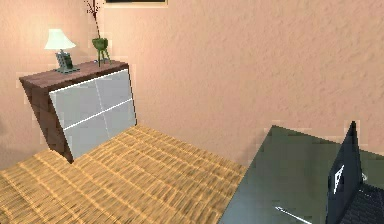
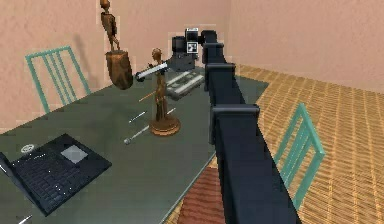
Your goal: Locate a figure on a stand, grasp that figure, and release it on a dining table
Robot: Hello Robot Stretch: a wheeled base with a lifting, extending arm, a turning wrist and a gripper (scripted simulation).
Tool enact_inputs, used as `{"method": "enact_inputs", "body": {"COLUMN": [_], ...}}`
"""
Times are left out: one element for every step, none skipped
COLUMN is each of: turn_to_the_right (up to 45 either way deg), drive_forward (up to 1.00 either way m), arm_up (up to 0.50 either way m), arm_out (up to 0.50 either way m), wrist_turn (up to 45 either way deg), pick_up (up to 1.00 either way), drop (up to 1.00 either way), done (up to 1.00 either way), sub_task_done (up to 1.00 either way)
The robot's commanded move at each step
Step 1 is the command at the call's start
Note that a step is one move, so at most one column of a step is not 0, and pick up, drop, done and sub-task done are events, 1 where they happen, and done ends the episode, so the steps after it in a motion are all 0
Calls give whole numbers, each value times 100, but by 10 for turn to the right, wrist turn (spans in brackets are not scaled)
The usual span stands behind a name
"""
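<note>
Figure (image 2: pixel 113 45) hangs near-upright, held at the gripper (image 2: pixel 141 74) fingers, upper left of frame, near the dining table (image 2: pixel 110 150) far edge; another statuette (image 2: pixel 163 98) stands close below-right

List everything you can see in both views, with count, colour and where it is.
figure: one, brown, upright mid-table
second figure: one, brown, arm side view's upper left
table: one, dark green, arm side view's lower left
laptop: one, black, on table
chairs: two, teal, beside table
cabinet: one, brown and white, forward view's left
lamp: one, white shade, on cabinet
vase: one, green, on cabinet
arm: one, dark, above table
gripper: one, dark, at arm's far end
</note>
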Motion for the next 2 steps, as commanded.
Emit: {"method": "enact_inputs", "body": {"turn_to_the_right": [0, 0], "drive_forward": [0, 0], "arm_up": [0, -32], "arm_out": [0, 0], "wrist_turn": [60, 0], "pick_up": [0, 0], "drop": [0, 0], "done": [0, 0], "sub_task_done": [0, 0]}}
